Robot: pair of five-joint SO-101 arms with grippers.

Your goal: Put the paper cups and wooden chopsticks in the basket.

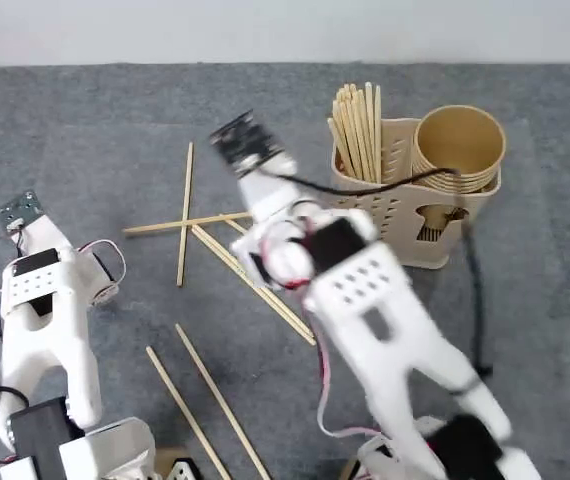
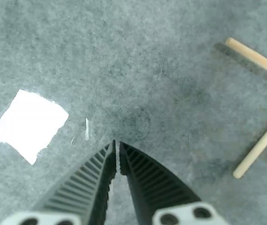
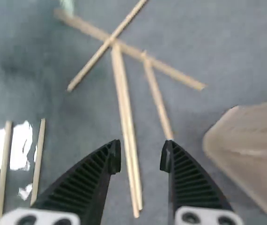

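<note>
Several wooden chopsticks (image 1: 255, 280) lie loose on the grey mat (image 1: 95, 120), while the basket (image 1: 405, 225), upper right in the high view, already holds a stack of paper cups (image 1: 460, 145) in one compartment and a bundle of sticks (image 1: 357, 125) upright in the next. We judge the job approx. two-thirds done. Cups look finished. Left to collect are a crossed group (image 1: 185, 215) mid-mat, a diagonal pair (image 3: 126, 140) by the right arm, & two more (image 1: 200, 395) near the arms' bases. The right gripper (image 3: 140, 157) hangs over that diagonal pair, jaws well apart, gripping nothing. The left gripper (image 2: 116, 147) sits w/ jaws closed & empty above bare mat, a white patch of glare just beside it. In the way: sticks overlap at the cross, so lifting one may drag others, we reckon. A black cable (image 1: 476, 300) runs across the basket & down past its side.
</note>
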